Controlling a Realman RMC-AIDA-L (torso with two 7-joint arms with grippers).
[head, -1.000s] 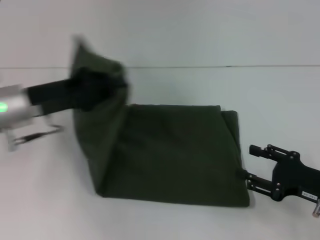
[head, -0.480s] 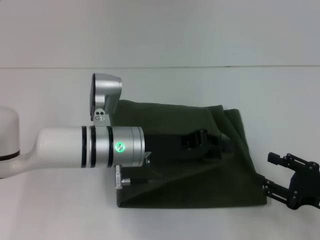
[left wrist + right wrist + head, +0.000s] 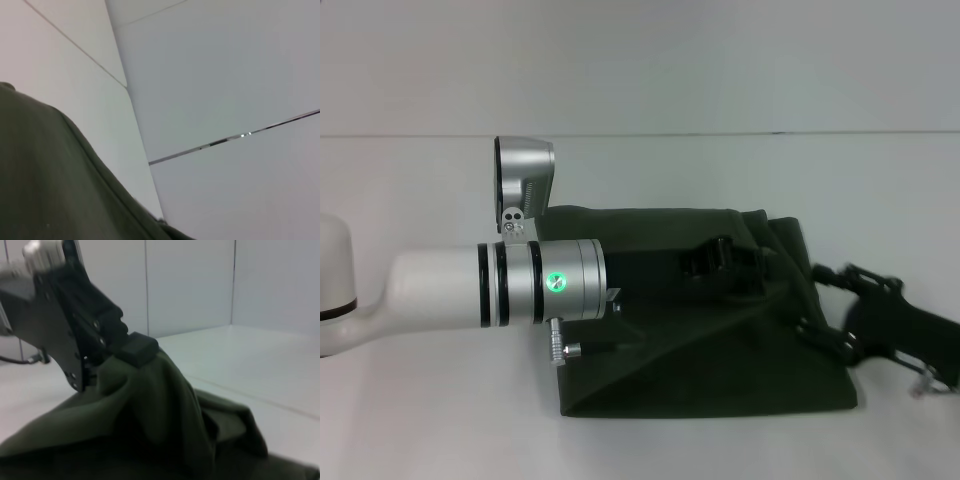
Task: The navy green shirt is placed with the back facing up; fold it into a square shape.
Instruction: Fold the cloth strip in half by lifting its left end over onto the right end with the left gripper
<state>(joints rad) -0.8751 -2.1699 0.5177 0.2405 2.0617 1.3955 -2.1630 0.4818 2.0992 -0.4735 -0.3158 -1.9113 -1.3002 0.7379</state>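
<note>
A dark green shirt point(image 3: 720, 350) is lying partly folded on a white table point(image 3: 440, 420). The left gripper point(image 3: 745, 265) is reaching across the shirt to its far right corner, pinching a raised peak of cloth there. The right gripper point(image 3: 825, 305) is hovering at the shirt's right edge; its fingers are wide open. The cloth looks soft, light and floppy, so hems and corners seem the best places to grasp. No lettering or label is showing.
</note>
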